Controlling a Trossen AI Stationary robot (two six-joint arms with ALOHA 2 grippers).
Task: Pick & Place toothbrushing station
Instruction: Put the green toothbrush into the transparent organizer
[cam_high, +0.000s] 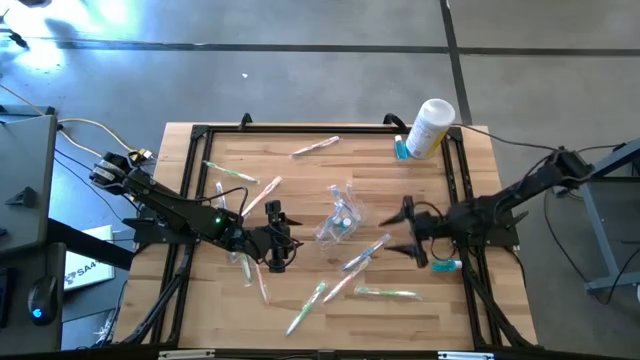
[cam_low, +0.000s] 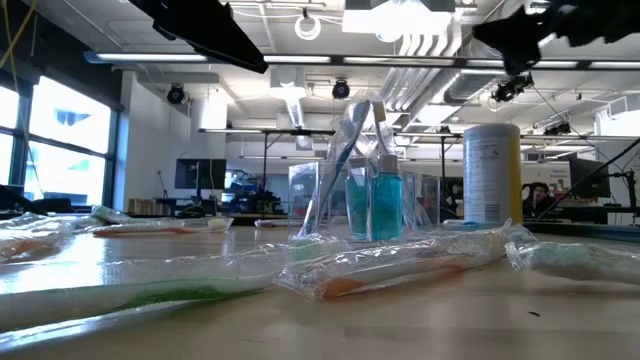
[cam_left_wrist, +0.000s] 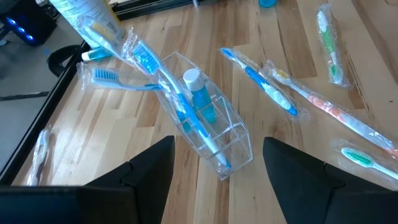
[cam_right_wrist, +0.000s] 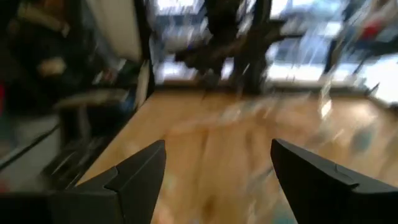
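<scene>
My work surface is a pale butcher-block table (cam_high: 300, 310). On it I see wrapped toothbrushes (cam_high: 385, 293) scattered across the wood, a clear holder (cam_high: 338, 222) with a teal tube at centre, a white canister (cam_high: 430, 127) near the far edge, and another teal tube (cam_high: 446, 266).

A wooden tabletop (cam_high: 300, 270) of light planks stands on a grey concrete floor (cam_high: 300, 70), with a black metal frame (cam_high: 200, 132) along its edges. Near its far right corner a white cylindrical container (cam_high: 432, 126) stands upright. In the low view this container (cam_low: 492, 172) appears upright, with a printed label. Left of the tabletop, cables (cam_high: 75, 125) run over the floor.
</scene>
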